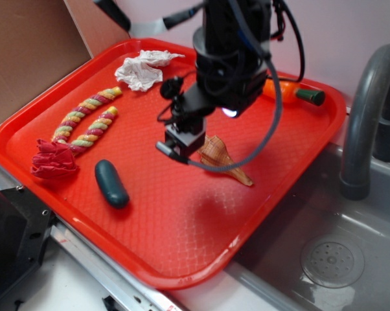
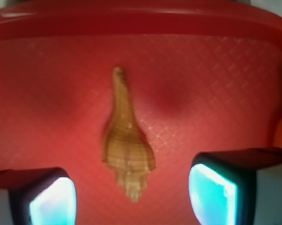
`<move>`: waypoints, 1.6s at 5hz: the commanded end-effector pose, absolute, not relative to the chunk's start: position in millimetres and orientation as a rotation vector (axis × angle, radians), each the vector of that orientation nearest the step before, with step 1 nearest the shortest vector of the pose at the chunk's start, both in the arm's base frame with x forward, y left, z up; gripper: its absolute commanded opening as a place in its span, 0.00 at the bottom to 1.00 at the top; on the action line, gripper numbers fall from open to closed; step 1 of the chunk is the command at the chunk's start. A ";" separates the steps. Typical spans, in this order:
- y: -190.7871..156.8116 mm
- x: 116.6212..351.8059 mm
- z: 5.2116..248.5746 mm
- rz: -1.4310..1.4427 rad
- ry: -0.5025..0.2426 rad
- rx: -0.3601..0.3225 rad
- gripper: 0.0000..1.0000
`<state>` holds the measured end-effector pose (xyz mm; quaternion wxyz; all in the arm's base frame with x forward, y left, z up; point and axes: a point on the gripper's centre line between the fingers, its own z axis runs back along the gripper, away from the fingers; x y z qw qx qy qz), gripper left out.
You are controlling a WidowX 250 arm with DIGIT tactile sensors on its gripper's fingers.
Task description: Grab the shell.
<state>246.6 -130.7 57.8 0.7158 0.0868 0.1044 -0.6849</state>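
The shell (image 1: pixel 222 159) is a tan-and-brown ridged conch lying flat on the red tray (image 1: pixel 182 220), its long tail pointing to the right front. In the wrist view the shell (image 2: pixel 126 140) lies straight ahead, its whorled head toward me and between the two fingers, its tail pointing away. My gripper (image 1: pixel 181 146) hangs just left of and above the shell. It is open and empty, with the jaws standing wide apart on either side of the shell's head (image 2: pixel 131 197).
On the tray lie a dark teal oblong toy (image 1: pixel 111 183), a twisted rope toy (image 1: pixel 85 123) with a red tuft (image 1: pixel 52 160), a crumpled white cloth (image 1: pixel 143 69) and an orange toy carrot (image 1: pixel 292 92). A sink (image 1: pixel 331 246) with a grey faucet (image 1: pixel 367 110) is to the right.
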 end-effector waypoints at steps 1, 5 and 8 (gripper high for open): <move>-122.7 235.3 41.3 -1.495 0.272 0.180 1.00; -122.2 241.0 14.6 -1.419 0.139 0.078 0.00; -74.6 229.0 95.3 -0.804 -0.118 0.176 0.00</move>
